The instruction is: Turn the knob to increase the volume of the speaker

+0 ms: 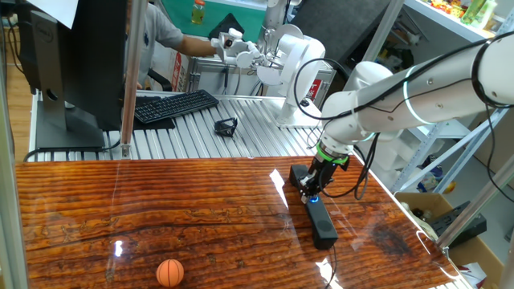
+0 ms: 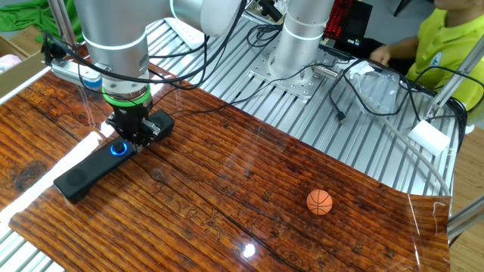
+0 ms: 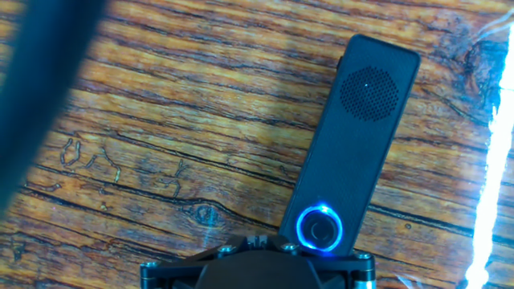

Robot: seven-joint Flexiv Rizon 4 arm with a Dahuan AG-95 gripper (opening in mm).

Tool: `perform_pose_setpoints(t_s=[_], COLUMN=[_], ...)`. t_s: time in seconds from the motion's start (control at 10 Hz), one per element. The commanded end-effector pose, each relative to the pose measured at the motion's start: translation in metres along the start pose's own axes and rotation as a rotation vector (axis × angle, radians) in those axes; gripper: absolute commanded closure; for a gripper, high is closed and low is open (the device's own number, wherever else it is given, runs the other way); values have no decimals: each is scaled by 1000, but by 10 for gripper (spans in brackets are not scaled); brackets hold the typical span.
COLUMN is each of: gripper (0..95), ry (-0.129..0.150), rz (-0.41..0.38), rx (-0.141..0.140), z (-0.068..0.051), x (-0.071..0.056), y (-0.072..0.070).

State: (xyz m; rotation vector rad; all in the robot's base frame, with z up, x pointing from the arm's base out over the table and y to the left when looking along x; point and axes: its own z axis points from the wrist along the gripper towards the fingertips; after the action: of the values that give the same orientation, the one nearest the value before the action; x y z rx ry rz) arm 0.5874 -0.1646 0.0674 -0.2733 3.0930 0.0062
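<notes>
On the wood table: small round black knob with a blue glowing ring (image 3: 320,229), set into the middle of the long flat matte-black bar speaker (image 3: 351,145).
Where the knob sits: at the middle of the speaker, beside the gripper; in the hand view, at the bottom edge, just beside the dark base of the hand.
Where the speaker lies: flat on the shiny brown wood-grain table (image 1: 161,209), near the table's edge on the arm's side, with a round mesh grille at one end.
Gripper: black two-finger gripper (image 2: 132,137) pointing straight down, above the speaker's middle part, just beside the knob.
Jaws: closed all the way, nothing between them.
Touching or not: not touching; fingertips close to the knob in both fixed views, but still above the speaker.
Step in hand: likely the getting-ready part, just to the side of the knob, no turn to see yet.
Next move calls for: probably jaws opened a little wider than the knob, lowered around it, a soft squeeze, then a slow twist of the wrist toward louder.
Care needed: light grip and straight aim, so the slim speaker does not slide or spin on the smooth wood.
Further out: small orange basketball toy (image 2: 319,202) well apart from the speaker; black computer keyboard (image 1: 175,105) on the ribbed metal bench behind.
</notes>
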Motion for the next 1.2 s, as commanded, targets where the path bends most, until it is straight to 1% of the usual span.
perform_pose_setpoints(t_s=[0.1,0.7,0.9,1.0,1.1,1.2], gripper=[950,950,950,950,950,950], ry=[-1,1,0,-3,2,14], rz=[2,7,13,15,14,9], rx=[-7,-9,-15,-27,-38,-60], z=[-1,-1,-1,-1,-1,-1], x=[0,0,0,0,0,0], y=[1,1,1,1,1,1])
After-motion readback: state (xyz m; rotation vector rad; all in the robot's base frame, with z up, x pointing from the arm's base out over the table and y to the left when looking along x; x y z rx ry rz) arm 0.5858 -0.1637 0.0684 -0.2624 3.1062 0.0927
